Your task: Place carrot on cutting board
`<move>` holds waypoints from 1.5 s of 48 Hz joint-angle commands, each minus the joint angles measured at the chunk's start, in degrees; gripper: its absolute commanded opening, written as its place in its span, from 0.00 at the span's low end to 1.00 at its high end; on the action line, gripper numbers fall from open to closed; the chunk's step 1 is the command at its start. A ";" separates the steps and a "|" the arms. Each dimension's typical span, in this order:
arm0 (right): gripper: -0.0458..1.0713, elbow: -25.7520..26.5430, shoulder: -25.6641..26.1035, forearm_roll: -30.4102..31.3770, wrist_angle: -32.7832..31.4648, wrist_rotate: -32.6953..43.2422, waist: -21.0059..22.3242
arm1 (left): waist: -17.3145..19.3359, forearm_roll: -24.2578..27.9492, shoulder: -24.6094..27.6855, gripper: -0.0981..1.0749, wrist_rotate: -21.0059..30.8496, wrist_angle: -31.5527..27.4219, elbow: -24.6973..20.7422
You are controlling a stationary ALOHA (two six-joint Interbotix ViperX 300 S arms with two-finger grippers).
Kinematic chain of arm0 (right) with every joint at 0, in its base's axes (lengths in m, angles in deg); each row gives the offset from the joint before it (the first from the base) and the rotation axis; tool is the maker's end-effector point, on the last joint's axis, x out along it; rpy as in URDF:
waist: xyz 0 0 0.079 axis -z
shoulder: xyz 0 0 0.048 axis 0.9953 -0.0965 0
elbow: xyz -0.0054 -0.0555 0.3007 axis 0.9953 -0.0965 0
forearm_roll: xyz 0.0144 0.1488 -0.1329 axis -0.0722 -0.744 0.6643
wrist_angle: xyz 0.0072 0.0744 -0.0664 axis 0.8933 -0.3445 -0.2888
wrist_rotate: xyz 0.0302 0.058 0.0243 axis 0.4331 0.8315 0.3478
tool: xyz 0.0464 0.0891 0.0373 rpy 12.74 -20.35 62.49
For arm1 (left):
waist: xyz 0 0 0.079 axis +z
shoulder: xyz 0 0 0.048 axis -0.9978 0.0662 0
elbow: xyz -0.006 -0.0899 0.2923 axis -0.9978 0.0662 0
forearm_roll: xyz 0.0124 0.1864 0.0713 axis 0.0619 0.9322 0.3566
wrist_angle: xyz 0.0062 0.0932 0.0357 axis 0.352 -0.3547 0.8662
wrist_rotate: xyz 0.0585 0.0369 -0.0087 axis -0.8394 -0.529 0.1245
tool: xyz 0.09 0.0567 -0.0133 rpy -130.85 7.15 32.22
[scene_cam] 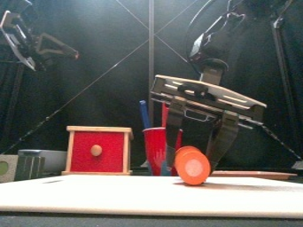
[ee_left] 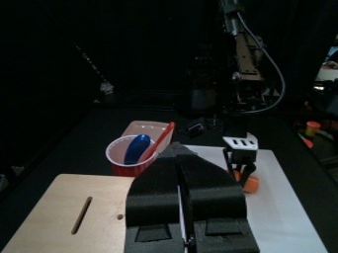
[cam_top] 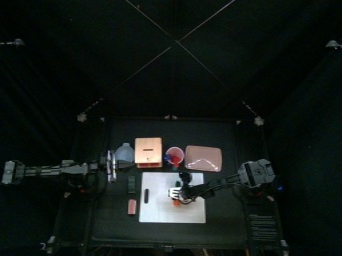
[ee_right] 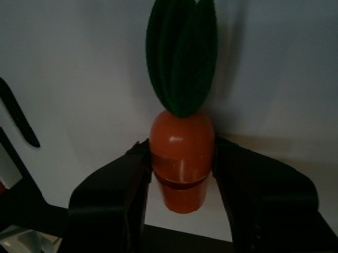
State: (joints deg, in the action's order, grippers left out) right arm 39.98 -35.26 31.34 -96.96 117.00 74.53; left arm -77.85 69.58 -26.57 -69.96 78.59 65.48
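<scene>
The carrot [ee_right: 183, 163], bright orange with a dark green leafy top, is seen lying on the cutting board [scene_cam: 106, 197], between the two jaws of the right gripper [scene_cam: 201, 133]. The jaws stand wide on either side of it; whether they press on it or have let go cannot be told. In the front view the carrot's round orange end [scene_cam: 193, 166] rests on the white surface near the board's middle, with bare board open to its left. Behind the board, a red cup [ee_left: 137, 153] is seen holding a blue object. The left gripper [ee_left: 188, 203] is held back at the table's left side, its jaws clenched together on nothing.
</scene>
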 commanded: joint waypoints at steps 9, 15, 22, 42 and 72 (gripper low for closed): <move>0.90 0.35 0.53 0.44 0.00 -0.09 -0.09 | -0.09 -0.09 0.35 0.11 0.00 0.53 -0.70; 0.92 0.35 0.53 0.53 -0.26 -0.09 -0.09 | -0.18 -0.09 0.26 0.11 0.00 0.53 -0.70; 0.92 0.35 0.53 0.62 -0.44 0.00 -0.09 | -0.09 -0.09 0.26 0.11 0.00 0.53 -0.70; 0.92 0.97 0.70 0.97 -0.44 0.00 -0.09 | -0.09 -0.09 0.26 0.11 0.00 0.53 -0.62; 0.92 0.53 5.19 2.37 -6.68 0.09 -0.09 | -0.18 -0.09 0.26 0.11 0.00 0.53 -0.53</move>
State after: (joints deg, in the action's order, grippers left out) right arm 39.80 -33.94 33.01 -102.06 117.00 74.35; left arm -77.94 69.49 -26.65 -69.96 78.59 65.65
